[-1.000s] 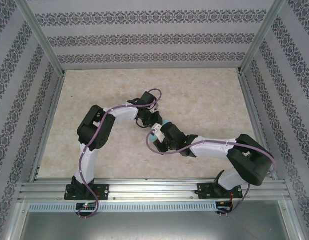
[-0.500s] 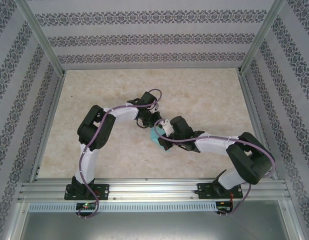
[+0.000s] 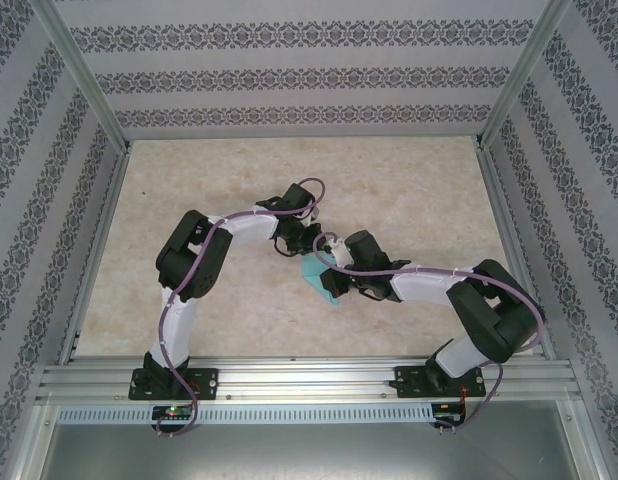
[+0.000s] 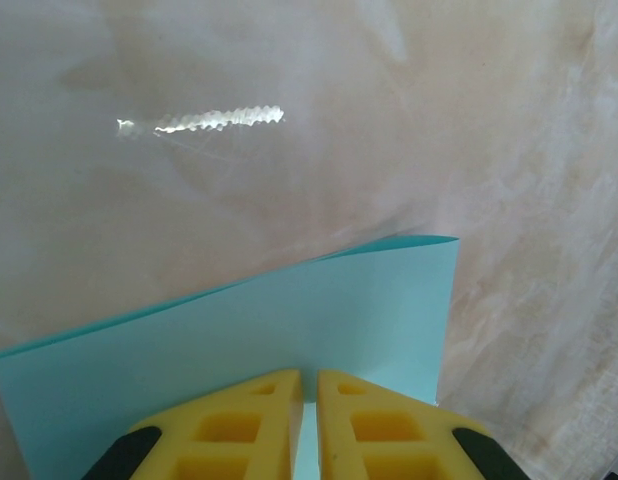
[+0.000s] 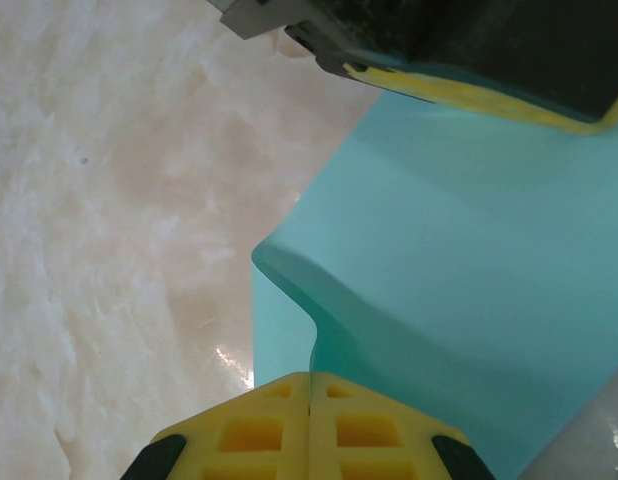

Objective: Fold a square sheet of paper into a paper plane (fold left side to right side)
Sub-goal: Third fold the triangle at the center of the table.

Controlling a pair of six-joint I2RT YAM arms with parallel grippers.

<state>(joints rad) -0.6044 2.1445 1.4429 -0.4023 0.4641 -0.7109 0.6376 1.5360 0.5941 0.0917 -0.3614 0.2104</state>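
The square sheet of paper [image 3: 317,279], turquoise, sits bent between both grippers near the table's middle. In the left wrist view the sheet [image 4: 289,320] stands doubled over with a fold along its top, and my left gripper [image 4: 309,375] is closing on its lower edge. In the right wrist view the sheet [image 5: 459,230] curls in an S-shaped bend, and my right gripper [image 5: 310,377] is shut on its near edge. The left gripper's yellow finger [image 5: 469,95] touches the sheet's far side. From above, my left gripper [image 3: 307,245] and right gripper [image 3: 334,272] nearly meet. The paper plane is out of view.
The beige marbled table top [image 3: 409,200] spreads around the arms. Patterned walls [image 3: 289,80] with metal posts close in three sides. An aluminium rail [image 3: 309,380] carries both arm bases at the near edge.
My right gripper has swung slightly to the right with the paper's edge, and more turquoise shows beneath it. The left arm has held its place.
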